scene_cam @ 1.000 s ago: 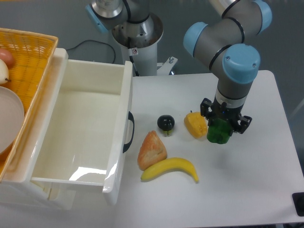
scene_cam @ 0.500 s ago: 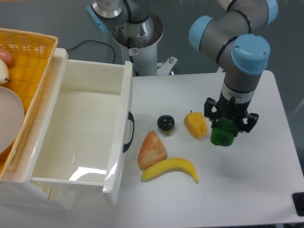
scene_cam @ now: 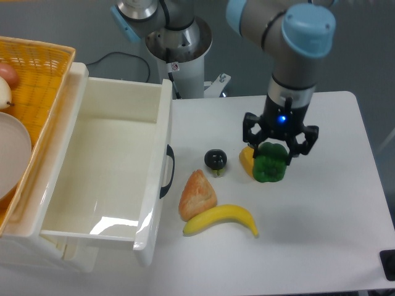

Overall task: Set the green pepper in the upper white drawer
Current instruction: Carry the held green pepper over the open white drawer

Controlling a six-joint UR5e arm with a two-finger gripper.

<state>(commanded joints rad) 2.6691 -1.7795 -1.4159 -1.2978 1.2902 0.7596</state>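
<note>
The tool (scene_cam: 270, 154) grips the green pepper (scene_cam: 269, 163) between its black fingers, the pepper hanging at its tip and covering most of a yellow pepper (scene_cam: 246, 160) that sits just to the tool's left. Further left of the tool lie a small dark round fruit (scene_cam: 215, 160), a bread roll (scene_cam: 197, 193) and — nearer the camera — a banana (scene_cam: 221, 220), all on the white tabletop (scene_cam: 333, 234). The upper white drawer (scene_cam: 105, 166) stands pulled open well to the tool's left, black handle facing it. A blue light glows on the wrist; the small sticker on the arm's base is too small to read.
</note>
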